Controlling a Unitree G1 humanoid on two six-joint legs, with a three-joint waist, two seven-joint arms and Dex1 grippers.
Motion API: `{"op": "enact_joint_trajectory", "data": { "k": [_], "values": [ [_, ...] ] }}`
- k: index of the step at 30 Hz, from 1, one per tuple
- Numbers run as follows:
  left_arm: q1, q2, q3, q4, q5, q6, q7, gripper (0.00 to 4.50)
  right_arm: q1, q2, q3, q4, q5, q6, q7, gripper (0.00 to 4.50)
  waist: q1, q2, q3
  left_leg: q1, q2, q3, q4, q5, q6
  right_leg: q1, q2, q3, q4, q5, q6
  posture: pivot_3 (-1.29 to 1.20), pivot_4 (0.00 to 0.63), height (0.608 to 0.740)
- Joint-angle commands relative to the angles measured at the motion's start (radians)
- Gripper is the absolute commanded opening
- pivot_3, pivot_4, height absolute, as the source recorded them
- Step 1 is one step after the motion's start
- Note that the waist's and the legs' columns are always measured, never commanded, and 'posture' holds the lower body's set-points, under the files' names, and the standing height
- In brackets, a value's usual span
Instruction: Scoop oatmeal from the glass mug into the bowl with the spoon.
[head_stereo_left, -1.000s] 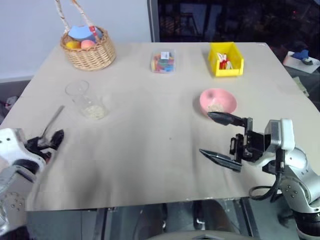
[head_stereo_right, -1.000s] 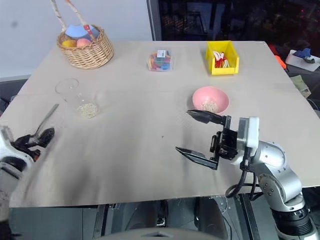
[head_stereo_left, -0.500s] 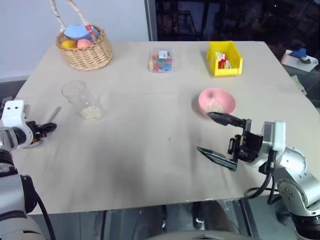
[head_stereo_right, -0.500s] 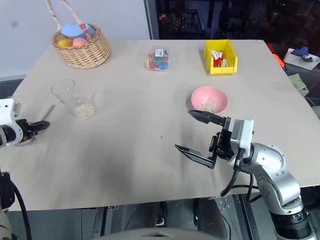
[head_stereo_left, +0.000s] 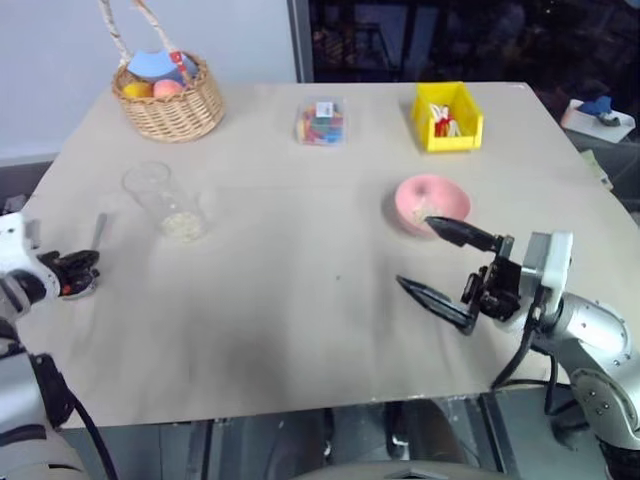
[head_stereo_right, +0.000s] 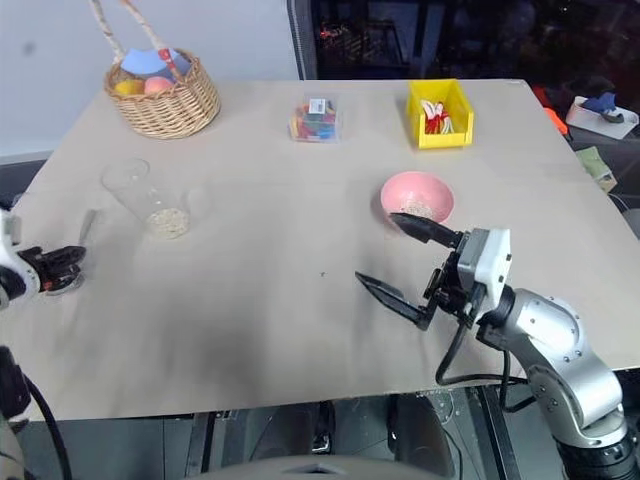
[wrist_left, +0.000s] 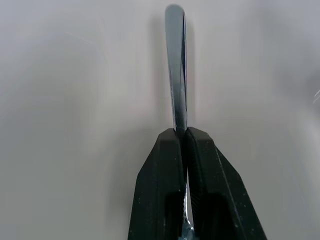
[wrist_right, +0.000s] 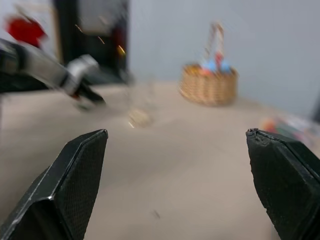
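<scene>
The spoon (wrist_left: 176, 75) lies at the table's (head_stereo_left: 300, 300) near-left edge, pinched at its handle by the left gripper (wrist_left: 186, 137), whose jaws are closed on it. It is judged light, rigid and slippery; a grip well down the handle should resist twisting. The glass mug (head_stereo_left: 160, 200), holding oatmeal (head_stereo_left: 182, 225), stands just beyond, judged fragile. The bowl (head_stereo_left: 425, 200) sits right of centre, with the right gripper (head_stereo_left: 440, 265) spread wide and empty beside it. No legible writing.

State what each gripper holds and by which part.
The left gripper is shut on the spoon, pinching its thin metal shaft between the fingertips. The right gripper is open and holds nothing.
</scene>
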Motion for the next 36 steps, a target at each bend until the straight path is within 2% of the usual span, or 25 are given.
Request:
{"op": "enact_joint_trajectory", "data": {
  "k": [1, 3, 5, 6, 9, 11, 14, 19, 21, 25, 33, 34, 36],
  "values": [
    [0.331, -0.154, 0.272, -0.600, -0.190, 0.075, 0.029, 0.04, -0.041, -0.060, -0.019, -0.052, 0.000, 0.078, -0.028, 4.50, -0.012, 0.001, 0.000, 0.000, 0.000, 0.001, 0.000, 0.000, 0.000, 0.000, -0.002, 0.001, 0.000, 0.000, 0.000, 0.00, 0.150, 0.740],
    [0.536, -0.294, 0.370, -0.913, -0.258, 0.019, 0.000, 0.04, -0.052, -0.101, -0.023, -0.060, 0.010, 0.126, -0.026, 4.50, -0.017, 0.000, 0.000, -0.001, 0.000, 0.001, 0.000, 0.000, 0.000, -0.001, -0.008, 0.002, -0.002, 0.000, -0.001, 0.00, 0.150, 0.740],
    [0.705, -0.407, 0.416, -1.135, -0.348, 0.009, -0.053, 0.04, -0.072, -0.122, -0.030, -0.024, 0.121, 0.175, 0.048, 4.50, -0.013, -0.004, -0.001, -0.001, -0.001, 0.000, 0.000, -0.001, 0.000, 0.000, -0.009, 0.001, -0.002, -0.002, -0.003, 0.00, 0.150, 0.740],
    [0.815, -0.464, 0.432, -1.263, -0.440, 0.038, -0.106, 0.04, -0.096, -0.122, -0.036, 0.008, 0.190, 0.214, 0.068, 4.50, -0.012, -0.005, -0.001, -0.001, 0.000, -0.002, 0.000, -0.001, 0.000, 0.000, -0.009, 0.001, -0.002, -0.002, -0.004, 0.00, 0.150, 0.740],
    [1.005, -0.529, 0.430, -1.440, -0.568, 0.071, -0.194, 0.04, -0.136, -0.122, -0.043, 0.050, 0.277, 0.274, 0.088, 4.50, -0.005, -0.005, 0.000, 0.001, 0.000, -0.004, 0.000, -0.001, -0.001, 0.002, -0.012, -0.002, -0.003, -0.002, -0.005, 0.00, 0.150, 0.740],
    [1.059, -0.524, 0.331, -1.498, -0.454, -0.036, -0.262, 0.04, -0.157, -0.123, -0.024, 0.063, 0.309, 0.328, 0.068, 4.50, 0.015, 0.001, 0.000, 0.001, -0.003, -0.008, 0.000, -0.006, 0.000, 0.003, -0.013, -0.006, -0.003, -0.004, -0.006, 0.00, 0.150, 0.740],
    [0.898, -0.497, 0.099, -1.583, -0.348, -0.081, -0.180, 0.04, -0.200, -0.088, 0.004, 0.063, 0.356, 0.392, 0.005, 4.50, 0.047, 0.016, -0.002, 0.002, -0.007, -0.010, 0.000, -0.005, 0.000, 0.004, -0.013, -0.011, -0.003, -0.006, -0.002, 0.00, 0.150, 0.740],
    [0.552, -0.504, -0.240, -1.526, -0.144, -0.166, -0.102, 0.04, -0.315, 0.021, 0.051, 0.125, 0.409, 0.488, -0.137, 4.50, 0.031, 0.011, -0.006, 0.001, -0.008, -0.012, 0.001, -0.002, 0.007, 0.009, -0.006, -0.010, -0.003, -0.003, -0.006, 0.00, 0.150, 0.740],
    [0.459, -0.515, -0.322, -1.490, -0.097, -0.192, -0.093, 0.04, -0.373, 0.080, 0.047, 0.163, 0.452, 0.530, -0.222, 4.50, 0.016, 0.011, -0.006, 0.001, -0.010, -0.009, 0.001, -0.002, 0.007, 0.008, -0.005, -0.009, -0.004, -0.001, -0.002, 0.00, 0.150, 0.740],
    [0.310, -0.527, -0.424, -1.373, -0.005, -0.286, -0.084, 0.04, -0.477, 0.204, 0.034, 0.256, 0.475, 0.570, -0.393, 4.50, 0.005, 0.011, -0.005, 0.001, -0.009, -0.007, 0.000, 0.000, 0.003, 0.007, -0.001, -0.007, -0.006, 0.000, -0.001, 0.00, 0.150, 0.740],
    [0.187, -0.550, -0.501, -1.241, 0.103, -0.438, -0.052, 0.04, -0.558, 0.347, 0.040, 0.314, 0.435, 0.563, -0.517, 4.50, 0.001, 0.011, -0.005, 0.000, -0.007, -0.007, -0.001, 0.000, 0.003, 0.007, 0.000, -0.007, -0.006, 0.000, -0.001, 0.00, 0.150, 0.740],
    [0.183, -0.551, -0.506, -1.235, 0.110, -0.452, -0.048, 0.00, -0.561, 0.357, 0.042, 0.320, 0.425, 0.562, -0.526, 4.09, 0.001, 0.011, -0.005, 0.000, -0.007, -0.007, -0.001, 0.000, 0.003, 0.007, 0.000, -0.007, -0.007, 0.000, -0.001, 0.00, 0.150, 0.740],
    [0.179, -0.556, -0.506, -1.234, 0.103, -0.448, -0.037, 0.00, -0.561, 0.365, 0.043, 0.322, 0.415, 0.566, -0.531, 3.62, 0.000, 0.011, -0.005, 0.000, -0.007, -0.007, -0.001, 0.000, 0.003, 0.007, 0.000, -0.007, -0.007, 0.000, -0.001, 0.00, 0.150, 0.740]
  ]
}}
